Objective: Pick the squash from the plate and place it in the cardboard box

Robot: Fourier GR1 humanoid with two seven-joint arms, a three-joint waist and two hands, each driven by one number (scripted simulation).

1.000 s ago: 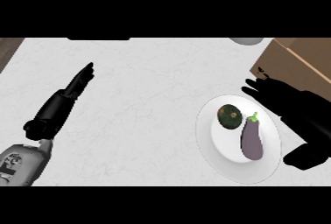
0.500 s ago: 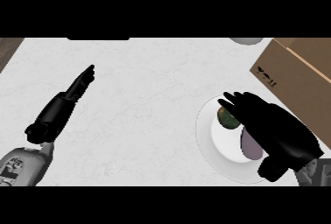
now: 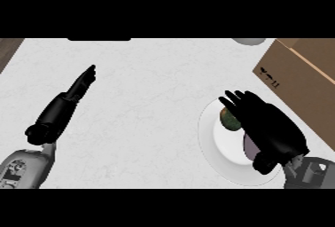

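Since a second ago, when it hung off the far right side of the plate [image 3: 212, 153] towards the box, my right hand [image 3: 268, 131] has swung in over the plate. It now lies across the plate's right half. Its fingers are straight and a little spread, closed on nothing, and their tips reach just past the far side of the squash [image 3: 230, 120].

The squash has not moved: it sits on the far left part of the plate, dark green, half hidden by my fingertips. Whether they touch it I cannot tell from this angle. The purple vegetable [image 3: 248, 148] that lay in plain view on the plate before is now almost wholly under my palm, with only a sliver showing. I judge the reach is nearly done and the grasp not yet begun. The fingers must curl round the squash alone, not the vegetable under my palm.

Counting from the plate outward, I find one plate holding one squash and one purple vegetable. My left hand [image 3: 65, 104] rests well to the plate's left, fingers straight, unchanged. Beyond the plate to the right stands one cardboard box [image 3: 297, 84]. One grey round thing [image 3: 248, 41] peeks in at the counter's far edge.
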